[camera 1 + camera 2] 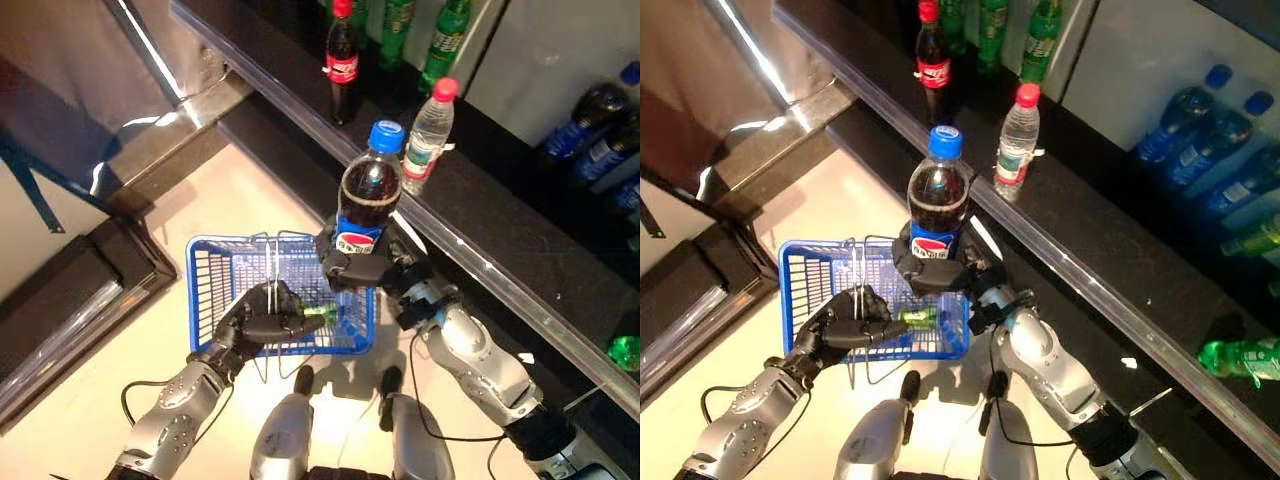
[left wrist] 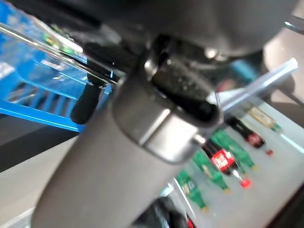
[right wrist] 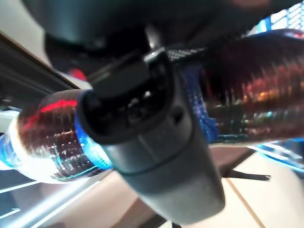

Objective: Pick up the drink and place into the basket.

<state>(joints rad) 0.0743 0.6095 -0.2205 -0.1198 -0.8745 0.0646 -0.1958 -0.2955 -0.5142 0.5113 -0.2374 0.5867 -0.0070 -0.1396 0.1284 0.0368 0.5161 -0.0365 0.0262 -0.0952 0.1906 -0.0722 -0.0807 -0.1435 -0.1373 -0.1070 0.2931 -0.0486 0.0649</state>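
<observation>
Cola bottle (image 1: pixel 368 200), full and likely heavy and slick, sits wrapped in your right hand (image 1: pixel 362 266) low on its label, so grip firmly over the basket (image 1: pixel 210 262) your left hand (image 1: pixel 266 312) holds by the handle.

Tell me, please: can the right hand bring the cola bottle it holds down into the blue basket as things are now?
Probably yes. The right hand grips the cola bottle upright at the blue basket's far right corner, nothing showing between them. The left hand holds the wire handles toward the near side, leaving most of the opening free.
</observation>
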